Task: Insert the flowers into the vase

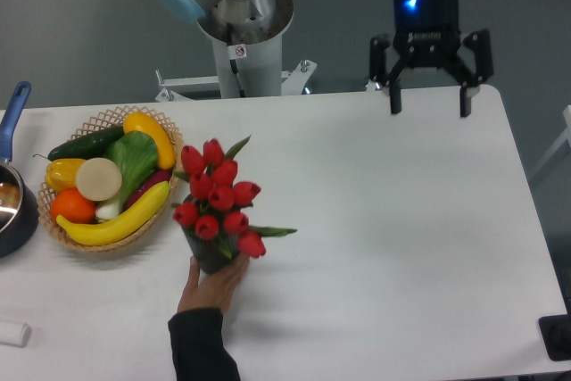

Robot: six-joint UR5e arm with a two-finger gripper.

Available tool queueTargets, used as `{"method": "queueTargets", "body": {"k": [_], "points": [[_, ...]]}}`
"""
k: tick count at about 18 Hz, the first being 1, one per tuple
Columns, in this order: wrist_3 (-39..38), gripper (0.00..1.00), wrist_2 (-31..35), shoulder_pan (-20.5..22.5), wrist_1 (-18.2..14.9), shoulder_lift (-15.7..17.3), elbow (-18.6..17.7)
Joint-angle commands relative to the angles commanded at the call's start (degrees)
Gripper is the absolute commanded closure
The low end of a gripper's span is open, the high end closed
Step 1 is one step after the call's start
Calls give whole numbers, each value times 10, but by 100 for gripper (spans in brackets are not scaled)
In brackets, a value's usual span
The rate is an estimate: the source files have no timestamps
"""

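Observation:
The flowers (218, 195), a tight bunch of red tulip buds with green leaves, stand in the vase (207, 256), a short dark cylinder mostly hidden under the blooms, left of the table's middle. A person's hand (214, 285) in a dark sleeve holds the vase from the front. My gripper (429, 102) hangs open and empty over the table's far right edge, well away from the flowers.
A wicker basket (107, 117) with fruit and vegetables stands just left of the vase. A dark pot with a blue handle (15, 192) is at the left edge. A small white object (12, 334) lies front left. The arm's base (241, 51) stands behind the table.

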Motion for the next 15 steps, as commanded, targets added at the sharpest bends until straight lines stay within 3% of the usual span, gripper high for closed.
{"method": "queueTargets", "body": {"k": [2, 5, 9, 15], "points": [[99, 0, 2, 25, -60, 11, 13], [234, 0, 47, 43, -93, 32, 6], [241, 0, 48, 66, -134, 47, 1], [240, 0, 44, 65, -129, 48, -9]]}}
